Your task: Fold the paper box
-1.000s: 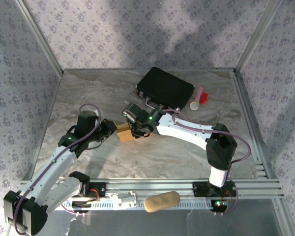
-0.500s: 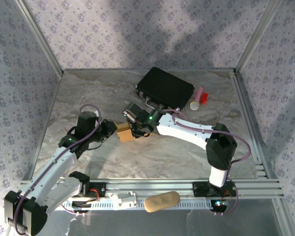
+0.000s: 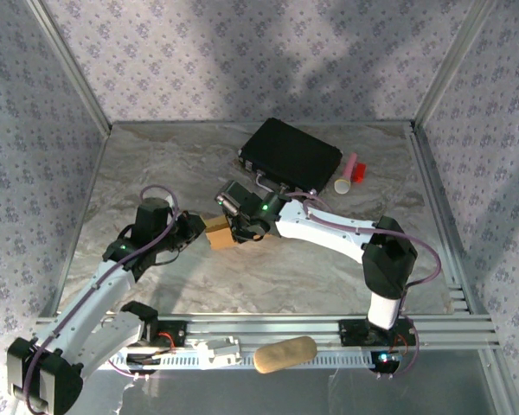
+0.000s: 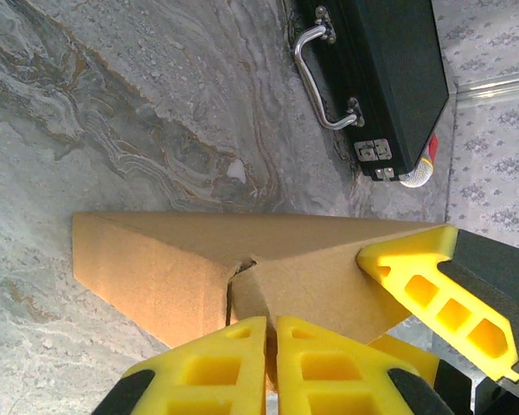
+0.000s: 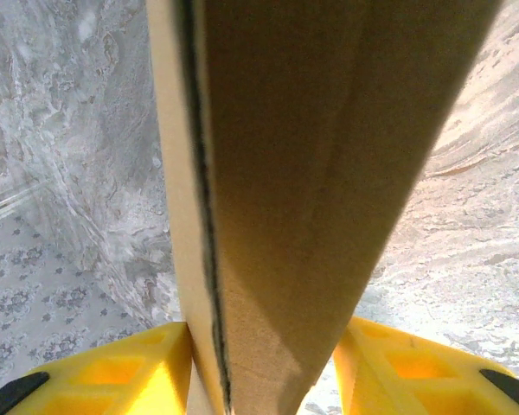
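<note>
Above the grey marbled bench is the tan cardboard paper box, held from two sides. It runs lengthwise straight out from the right gripper's jaws, which clasp its width, and crosswise before the left gripper's jaws, pressed narrow, seemingly nipping a flap edge.

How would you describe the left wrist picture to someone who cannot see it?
A tan cardboard box, against a grey marbled table, has its flap pinched by the left gripper; the right gripper's yellow finger touches its corner. A black metal-handled case lies beyond.
</note>
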You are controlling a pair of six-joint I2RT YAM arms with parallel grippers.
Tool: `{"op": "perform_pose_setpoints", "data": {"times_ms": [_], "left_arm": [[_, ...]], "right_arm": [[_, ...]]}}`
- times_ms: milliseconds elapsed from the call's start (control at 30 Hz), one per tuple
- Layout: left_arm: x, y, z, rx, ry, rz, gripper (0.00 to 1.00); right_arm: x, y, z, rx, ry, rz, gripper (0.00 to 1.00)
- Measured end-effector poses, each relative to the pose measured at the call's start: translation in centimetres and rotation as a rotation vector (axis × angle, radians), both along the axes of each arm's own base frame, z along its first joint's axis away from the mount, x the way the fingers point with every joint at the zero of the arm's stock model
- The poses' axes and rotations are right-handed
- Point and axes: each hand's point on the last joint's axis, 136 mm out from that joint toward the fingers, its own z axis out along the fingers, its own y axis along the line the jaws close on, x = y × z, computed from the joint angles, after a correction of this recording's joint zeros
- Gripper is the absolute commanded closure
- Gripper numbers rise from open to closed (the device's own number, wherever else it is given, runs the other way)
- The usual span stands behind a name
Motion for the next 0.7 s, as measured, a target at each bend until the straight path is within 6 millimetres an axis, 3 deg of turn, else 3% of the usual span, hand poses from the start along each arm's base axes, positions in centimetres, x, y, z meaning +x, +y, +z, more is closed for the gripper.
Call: {"op": "perform_pose_setpoints", "data": {"times_ms": [200,433,700], "left_arm": [[0.0,0.1,-0.5,0.015,-0.004,0.000,0.92],[0.1,0.1,-0.7,0.015,-0.012,0.004,0.92],[0.4,0.2,-0.9,0.022,-0.011,0.010,0.92]], "right_arm": [[0.0,0.0,-0.1,0.001,0.000,-0.001,0.50],[0.1,-0.4,-0.4,-0.006,0.004,-0.007,0.36],[0.6,-3.7,0.6,-0.040,-0.009,-0.058,0.20]]}}
